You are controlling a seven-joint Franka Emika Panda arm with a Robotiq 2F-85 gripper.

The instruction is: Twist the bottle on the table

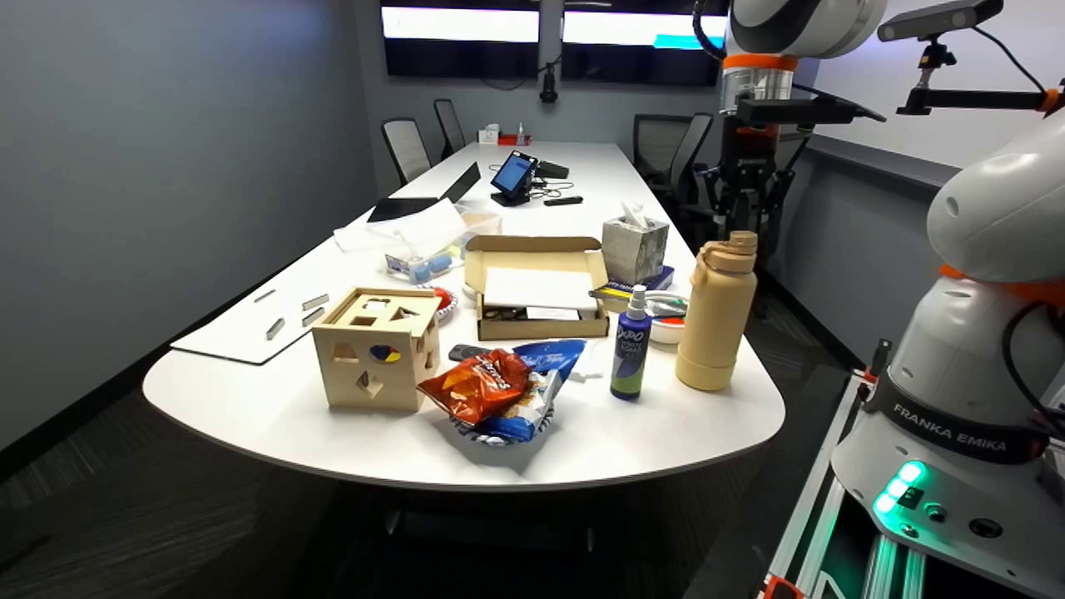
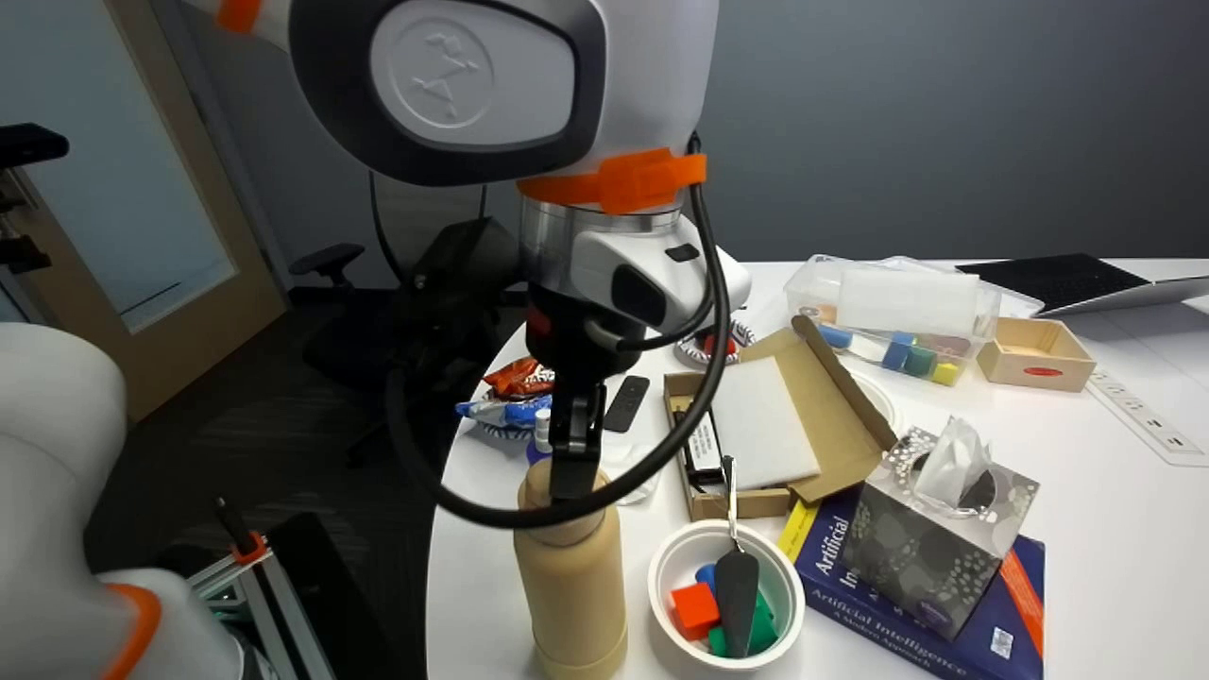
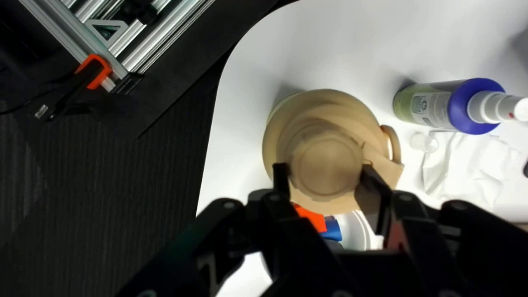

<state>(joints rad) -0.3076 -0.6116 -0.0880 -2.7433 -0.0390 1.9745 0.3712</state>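
Foremost in the wrist view, the pincer, jaws partway apart, clasps the tan bottle by its cap. In an exterior view, the arm holds its wrist vertical above the bottle, upright on the desk.

Both exterior views look across the table, the wrist view closely down onto the bottle.

The top of the bottle fills my hand; the spray bottle blocks me on one side, the white bowl on another. Between the bottle and the rounded edge of the bench I have bare room.
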